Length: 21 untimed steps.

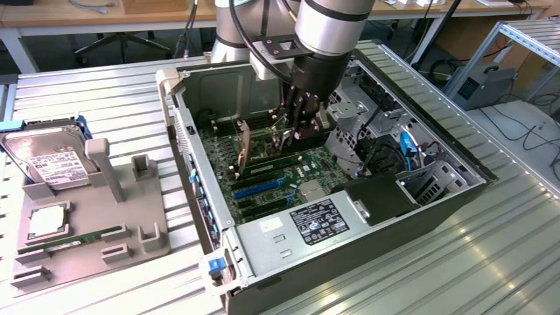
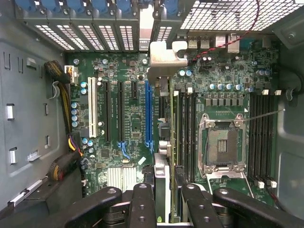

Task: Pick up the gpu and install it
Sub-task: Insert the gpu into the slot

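Jaws clamp the gpu (image 1: pixel 248 146), holding it upright on edge inside the open case (image 1: pixel 455 190), low over the motherboard (image 1: pixel 262 190). From the wrist, the card (image 2: pixel 163 142) runs edge-on between the fingers (image 2: pixel 142 199), its silver bracket (image 2: pixel 164 59) toward the rear slots. Hard drive (image 1: pixel 48 157) and RAM stick (image 1: pixel 83 237) sit on the table (image 1: pixel 114 98).

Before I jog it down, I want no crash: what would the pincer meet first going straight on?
The pincer holds the gpu edge-on; going straight down, the card would likely meet the motherboard beside the blue slot first. Depth is unclear.
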{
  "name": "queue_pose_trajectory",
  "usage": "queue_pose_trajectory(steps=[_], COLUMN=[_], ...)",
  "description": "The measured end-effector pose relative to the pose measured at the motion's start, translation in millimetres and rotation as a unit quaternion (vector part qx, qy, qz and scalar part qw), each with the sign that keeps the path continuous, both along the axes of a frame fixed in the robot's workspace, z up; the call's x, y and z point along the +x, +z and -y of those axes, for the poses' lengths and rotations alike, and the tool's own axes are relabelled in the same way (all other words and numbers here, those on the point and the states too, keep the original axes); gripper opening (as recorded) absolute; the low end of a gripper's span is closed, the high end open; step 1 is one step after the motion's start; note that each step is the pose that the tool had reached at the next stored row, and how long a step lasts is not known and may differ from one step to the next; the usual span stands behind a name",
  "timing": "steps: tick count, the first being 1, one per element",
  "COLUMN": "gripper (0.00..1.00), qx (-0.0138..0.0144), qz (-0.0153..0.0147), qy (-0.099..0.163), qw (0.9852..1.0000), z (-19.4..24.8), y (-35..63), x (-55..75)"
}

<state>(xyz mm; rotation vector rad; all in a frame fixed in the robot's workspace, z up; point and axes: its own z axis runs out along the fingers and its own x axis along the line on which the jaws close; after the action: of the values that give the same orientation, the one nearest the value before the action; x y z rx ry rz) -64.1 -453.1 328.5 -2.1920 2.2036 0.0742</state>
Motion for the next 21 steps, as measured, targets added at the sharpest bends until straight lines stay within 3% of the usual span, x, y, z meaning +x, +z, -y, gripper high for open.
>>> queue_pose_trajectory(steps=[21], gripper=[0.27], qx=[0.0000], qz=[0.0000], qy=[0.000], qw=[1.0000], z=[1.7], y=[-5.8], x=[-0.2])
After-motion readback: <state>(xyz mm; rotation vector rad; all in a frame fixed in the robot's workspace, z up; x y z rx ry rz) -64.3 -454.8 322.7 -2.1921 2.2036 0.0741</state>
